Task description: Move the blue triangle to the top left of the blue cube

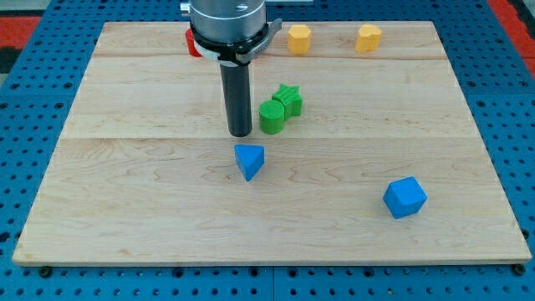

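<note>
- Currently, my tip (241, 134) is resting on the wooden board (125, 209), just above the blue triangle (249, 160) in the view, and it does not appear to be touching it.
- The rod has no jaws to open or close; it is holding nothing and is working by pushing alone.
- The blue triangle is lying near the board's centre; the blue cube (405, 198) is sitting well apart, toward the view's lower right.
- You are aiming for a spot up and left of the cube, so you are probably needing to bring the tip round to the triangle's left side and push rightward.
- Keep the push line passing through the triangle's middle, or it is likely to be spinning off the tip.
- Stay clear of the green cylinder (272, 117) and green star (288, 100), both just beside the rod on its right.
- The arm's body is hiding most of a red block (192, 43), so its shape is unreadable; two yellow blocks (298, 38) are sitting along the top edge.
</note>
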`<control>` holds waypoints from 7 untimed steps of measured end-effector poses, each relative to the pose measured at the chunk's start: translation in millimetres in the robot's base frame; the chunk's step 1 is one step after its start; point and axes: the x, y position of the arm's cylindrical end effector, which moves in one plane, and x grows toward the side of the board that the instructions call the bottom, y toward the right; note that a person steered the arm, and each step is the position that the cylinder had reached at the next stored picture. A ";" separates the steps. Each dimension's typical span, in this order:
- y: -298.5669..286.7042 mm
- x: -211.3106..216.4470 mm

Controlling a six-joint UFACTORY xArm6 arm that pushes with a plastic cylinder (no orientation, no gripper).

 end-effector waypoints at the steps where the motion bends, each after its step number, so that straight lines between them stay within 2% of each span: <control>1: 0.0 0.0; 2: -14.4 1.1; 3: -70.1 9.7; 5: -37.0 49.0; 7: 65.9 58.3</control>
